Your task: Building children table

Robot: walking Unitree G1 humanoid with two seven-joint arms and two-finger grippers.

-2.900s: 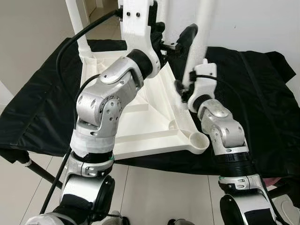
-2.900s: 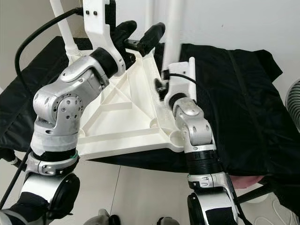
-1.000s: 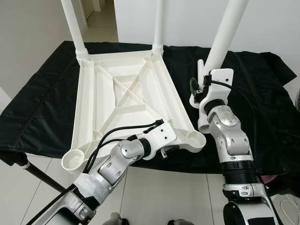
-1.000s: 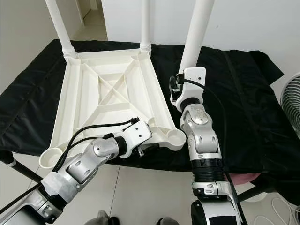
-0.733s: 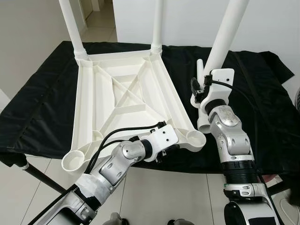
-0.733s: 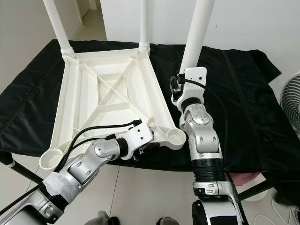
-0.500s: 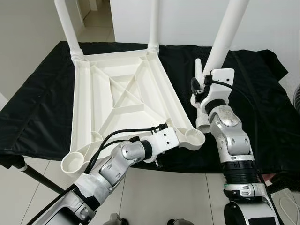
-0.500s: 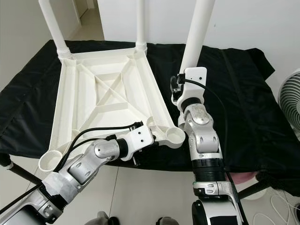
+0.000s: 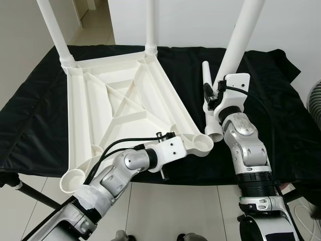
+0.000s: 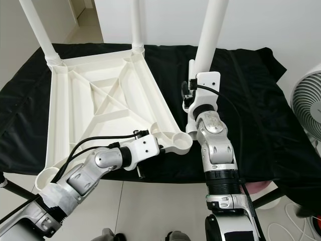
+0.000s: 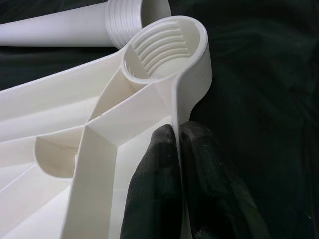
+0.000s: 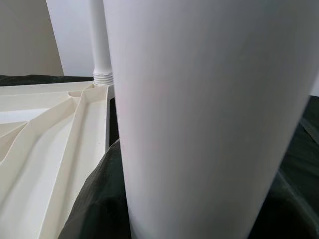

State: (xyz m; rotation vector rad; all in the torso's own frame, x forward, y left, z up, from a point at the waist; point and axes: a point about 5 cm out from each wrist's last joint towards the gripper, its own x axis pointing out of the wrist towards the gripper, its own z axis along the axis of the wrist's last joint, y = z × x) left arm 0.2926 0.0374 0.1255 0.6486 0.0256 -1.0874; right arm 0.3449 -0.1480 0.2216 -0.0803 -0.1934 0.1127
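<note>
Your desk (image 9: pixel 281 100) is draped in black cloth on pale floor tiles, with the inverted white tabletop (image 9: pixel 120 108) left of frame centre. Your left tool (image 11: pixel 175 144) pinches its rim beside a threaded socket (image 11: pixel 164 50); your right tool (image 9: pixel 213 98) grips a loose leg (image 9: pixel 238 42), with another leg (image 9: pixel 209 108) lying alongside

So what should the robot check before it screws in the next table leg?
1. Left gripper pinching the tabletop rim by the near-right socket: ok.
2. That socket empty, threads showing: ok.
3. Right gripper holding the leg: cannot tell how firmly.
4. Leg's threaded end over the socket: not ok, it sits beside it.
5. Two far legs already standing in their sockets: ok.
6. Near-left socket empty too: ok.
</note>
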